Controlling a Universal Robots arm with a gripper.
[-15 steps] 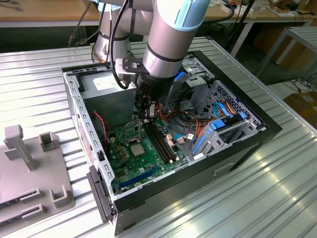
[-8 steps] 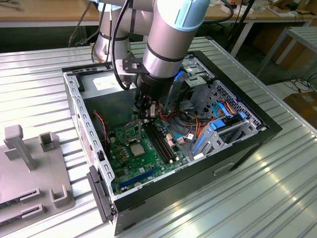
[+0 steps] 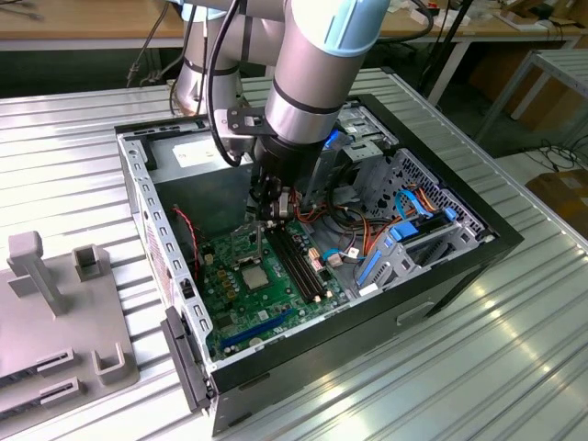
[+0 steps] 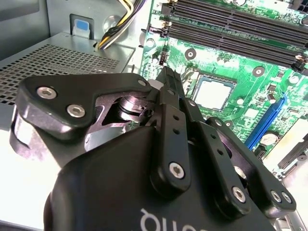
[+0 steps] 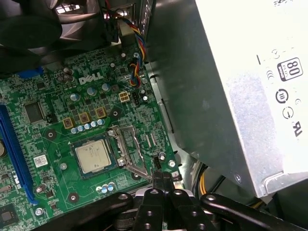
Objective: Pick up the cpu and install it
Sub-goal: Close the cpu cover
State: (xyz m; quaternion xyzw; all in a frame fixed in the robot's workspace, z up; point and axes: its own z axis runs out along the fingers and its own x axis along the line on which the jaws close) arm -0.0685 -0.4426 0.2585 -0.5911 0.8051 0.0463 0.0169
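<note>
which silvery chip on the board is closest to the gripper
The cpu in its socket beside the gripper; the small bare chip lies farther off.

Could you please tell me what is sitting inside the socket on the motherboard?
The cpu lies flat in the socket, silver top showing. Its underside and the socket contacts are covered.

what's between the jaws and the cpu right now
The socket's raised frame. The cpu lies flat in its socket on the green board, its top bare in both wrist views. The gripper has its jaws pressed together, empty, beside the socket's raised frame, which stands between it and the cpu.
</note>
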